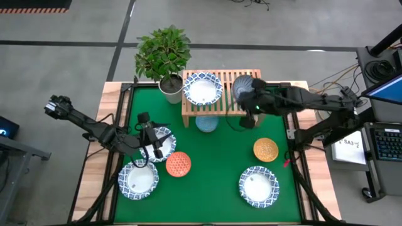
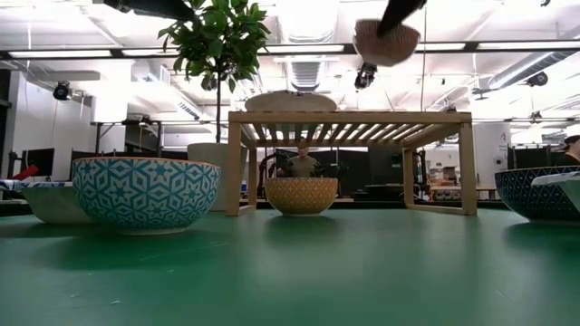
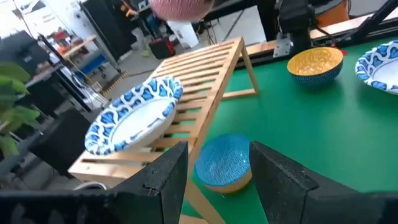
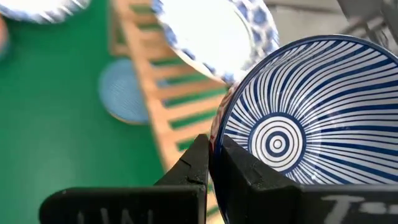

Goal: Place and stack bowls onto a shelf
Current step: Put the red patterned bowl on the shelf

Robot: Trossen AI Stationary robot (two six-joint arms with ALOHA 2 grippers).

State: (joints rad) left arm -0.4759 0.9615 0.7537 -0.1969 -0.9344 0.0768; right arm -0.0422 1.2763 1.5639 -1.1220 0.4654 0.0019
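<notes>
Right arm's fingers (image 4: 211,163) clamped on striped bowl's (image 4: 298,118) rim above shelf (image 1: 217,108); left fingers (image 3: 217,171) apparently apart

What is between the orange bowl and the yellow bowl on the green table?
Nothing: in the high view, only bare green table lies between the orange bowl and the yellow bowl.

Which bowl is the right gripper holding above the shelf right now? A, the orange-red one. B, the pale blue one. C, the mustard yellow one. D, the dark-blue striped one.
D: the right gripper is shut on the rim of the dark-blue striped bowl, above the shelf.
</notes>
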